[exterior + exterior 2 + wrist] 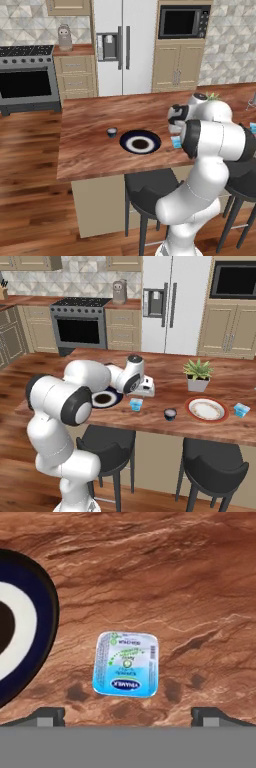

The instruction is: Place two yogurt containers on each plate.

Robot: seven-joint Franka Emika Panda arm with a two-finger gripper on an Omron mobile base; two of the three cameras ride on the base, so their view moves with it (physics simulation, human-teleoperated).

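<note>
Spread wide and gripping nothing, the claw [128, 714] hangs above a light blue squarish yogurt container [126, 664] lying flat on the wood-grain island counter [165, 577]. Bare counter surrounds the cup; the glossy round navy plate [42, 647] with its white ring sits near one side, apart.

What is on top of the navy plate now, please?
Nothing that can be seen: the navy plate shows bare rings and a dark centre. In the right base view the arm covers part of it. A blue yogurt cup sits beside it.
</note>
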